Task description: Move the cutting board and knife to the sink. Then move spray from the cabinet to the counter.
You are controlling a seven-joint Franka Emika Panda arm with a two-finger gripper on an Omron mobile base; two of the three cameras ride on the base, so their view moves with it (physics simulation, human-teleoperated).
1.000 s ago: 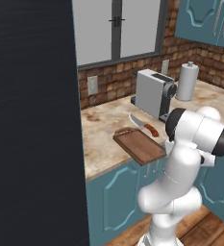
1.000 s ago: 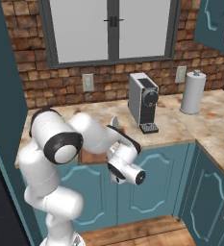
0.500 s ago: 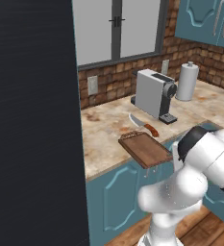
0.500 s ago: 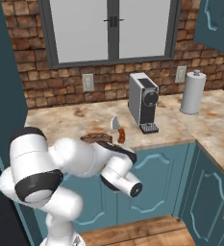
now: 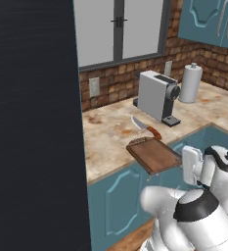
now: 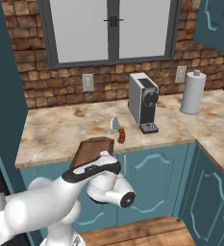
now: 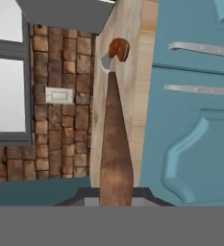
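Observation:
The dark brown cutting board [image 5: 153,154] is held up just above the front edge of the counter [image 5: 108,137], with its near end sticking out past the edge. My gripper [image 7: 116,196] is shut on that near end. In the hand view the cutting board [image 7: 115,144] runs edge-on away from the fingers. From the right base view the cutting board [image 6: 91,149] looks tilted up over my forearm. The knife [image 5: 146,127], with a silver blade and a reddish handle, lies on the counter just beyond the board's far end. Its handle [image 7: 118,49] shows past the board.
A grey coffee machine [image 5: 157,96] stands behind the knife and a paper towel roll [image 5: 190,82] stands further right. A tall dark unit [image 5: 34,122] walls off the left. Teal base cabinet doors [image 6: 152,180] run under the counter, and shut wall cabinets [image 5: 208,22] hang at the upper right.
My arm has swung down in front of the counter and the jaws have kept hold of the board's near end. The board has been carried out over the counter's front edge. The knife stays put.

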